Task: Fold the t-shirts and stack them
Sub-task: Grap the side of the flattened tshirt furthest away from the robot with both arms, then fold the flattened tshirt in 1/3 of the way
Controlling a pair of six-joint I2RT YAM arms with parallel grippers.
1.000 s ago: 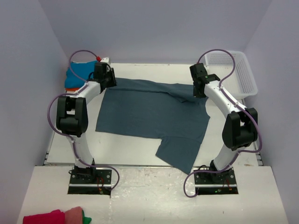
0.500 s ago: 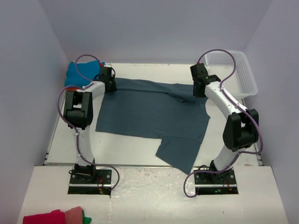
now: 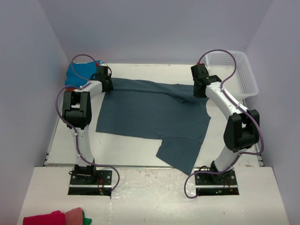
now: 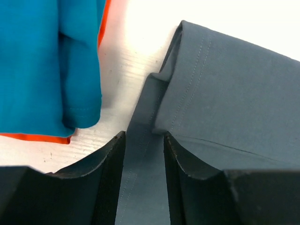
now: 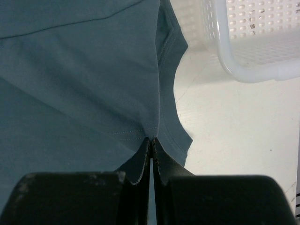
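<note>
**On the white table (image 3: 131, 150), a large, soft, dusty slate-blue t-shirt (image 3: 154, 112) is held at its far edge**

Across the middle of the table the slate-blue t-shirt is spread nearly flat. One sleeve is pointed towards the near edge, and a small fold is raised along the far side.

At the far left corner of this shirt the left gripper (image 3: 106, 84) is lowered onto the cloth. In the left wrist view its fingers (image 4: 110, 159) are seen a little apart, and a narrow hemmed strip of the slate-blue cloth is run through the gap between them. Whether the strip is squeezed cannot be told.

At the far right corner the right gripper (image 3: 200, 90) holds the shirt up off the table. In the right wrist view its jaws are pressed almost together, and the cloth is pinched between them just beside a stitched seam.

Just left of the left gripper, at the far left of the table, a bright turquoise-blue t-shirt (image 3: 75, 74) is laid, apart from the slate-blue one. Beneath it the edge of an orange t-shirt (image 4: 47, 137) is shown.

At the far right, a white plastic mesh basket (image 3: 247, 77) is placed near the right gripper.
</note>
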